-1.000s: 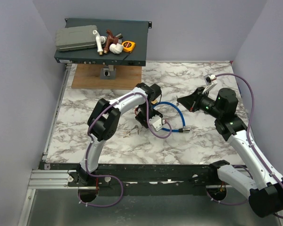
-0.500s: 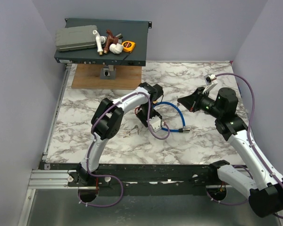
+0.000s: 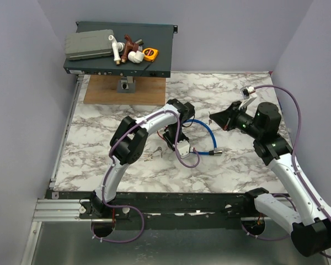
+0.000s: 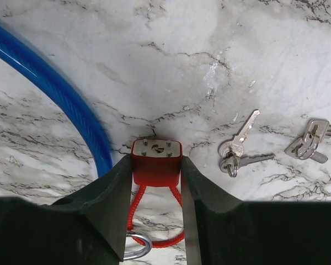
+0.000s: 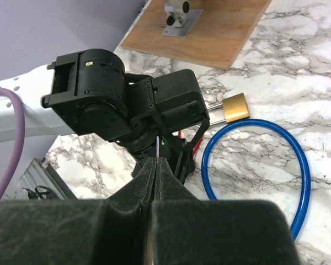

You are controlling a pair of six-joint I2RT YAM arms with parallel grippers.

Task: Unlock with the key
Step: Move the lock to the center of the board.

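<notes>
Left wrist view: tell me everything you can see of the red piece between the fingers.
The red block is small, squarish, plastic-looking, end-on to the camera above the marble table. Its pale face shows four rivets and a brass centre, like a keyway. A red cord loops from under it, by a silver ring. Fingers of the left gripper look pressed against both sides.

Blue cable (image 4: 71, 107), brass padlock (image 5: 235, 107), maybe tape measure (image 3: 150, 54)
</notes>
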